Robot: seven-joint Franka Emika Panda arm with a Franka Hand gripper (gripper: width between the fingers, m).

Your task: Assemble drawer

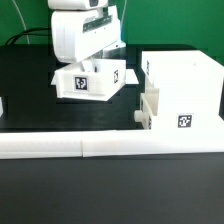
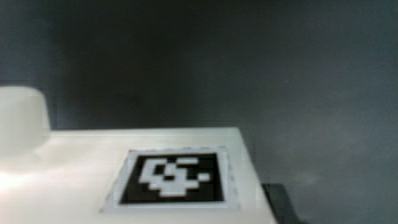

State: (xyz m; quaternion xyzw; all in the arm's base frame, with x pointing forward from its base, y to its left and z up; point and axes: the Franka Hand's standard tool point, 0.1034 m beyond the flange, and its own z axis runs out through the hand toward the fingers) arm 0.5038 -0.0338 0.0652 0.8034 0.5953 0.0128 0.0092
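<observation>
While the arm hangs low over the black table (image 1: 25, 90), its gripper (image 1: 92, 60) sits right at the top edge of 1 small white tray (image 1: 88, 82), apparently placed there to grasp or steady the part. How far the fingers are spread, and whether they actually pinch the tray wall, cannot be told from either view: the exterior view hides them behind the wrist body, and the wrist view shows only a blurred white surface with a black-and-white tag (image 2: 173, 178) close under the camera.

The tray is a boxy, open-topped shell of smooth matte plastic, its square tag (image 1: 83, 84) facing the camera. Well apart from it, toward the exterior view's right, stands the large housing (image 1: 185, 90), a taller white block with crisp edges and a tag (image 1: 184, 122) on its near face; a second small piece (image 1: 148, 110) rests against its side. Judging by the layout, the tray is destined for that housing.

Along the front runs the low white border rail (image 1: 100, 147), in 2 lengths butted end to end.
</observation>
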